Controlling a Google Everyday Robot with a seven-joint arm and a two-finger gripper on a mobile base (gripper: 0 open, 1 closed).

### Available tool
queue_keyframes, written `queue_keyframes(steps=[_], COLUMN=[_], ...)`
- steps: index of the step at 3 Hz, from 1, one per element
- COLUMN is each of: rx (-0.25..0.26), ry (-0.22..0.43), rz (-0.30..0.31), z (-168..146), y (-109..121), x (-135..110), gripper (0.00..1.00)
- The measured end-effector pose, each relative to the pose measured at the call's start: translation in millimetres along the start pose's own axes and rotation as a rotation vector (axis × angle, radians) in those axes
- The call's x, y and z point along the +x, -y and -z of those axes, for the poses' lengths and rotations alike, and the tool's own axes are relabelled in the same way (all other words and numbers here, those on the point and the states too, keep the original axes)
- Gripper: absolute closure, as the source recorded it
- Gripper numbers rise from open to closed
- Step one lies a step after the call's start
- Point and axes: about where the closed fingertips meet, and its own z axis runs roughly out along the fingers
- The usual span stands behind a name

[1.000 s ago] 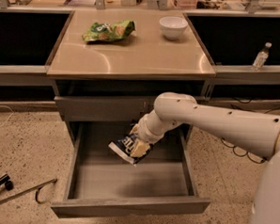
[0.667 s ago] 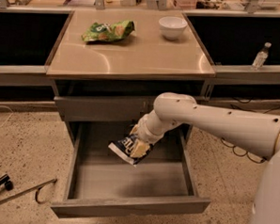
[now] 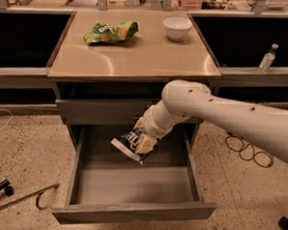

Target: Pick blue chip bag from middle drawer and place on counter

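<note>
The gripper point(image 3: 145, 138) was clamped on the bag point(image 3: 129, 145), held above the floor of the open drawer point(image 3: 129, 210), toward its rear; the bag stuck out toward the drawer's left wall, long axis slanting down leftward; the counter point(image 3: 137, 58) lay above and behind the drawer, so the lift likely had to clear the closed front point(image 3: 100, 111) over the drawer's rear
</note>
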Motion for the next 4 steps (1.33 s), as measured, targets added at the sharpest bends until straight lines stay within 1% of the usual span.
queue_keyframes(steps=[1,2,3,4], rx=[0.111,0.225,0.225,0.25], ry=[0.022,0.04,0.04,0.022], rz=[0.093,0.194,0.194,0.221], z=[100.6,211.3,211.3,215.1], y=[34.9,84.5,84.7,119.4], x=[-48.6,-106.9,-106.9,-102.2], gripper=[1.0,1.0,1.0,1.0])
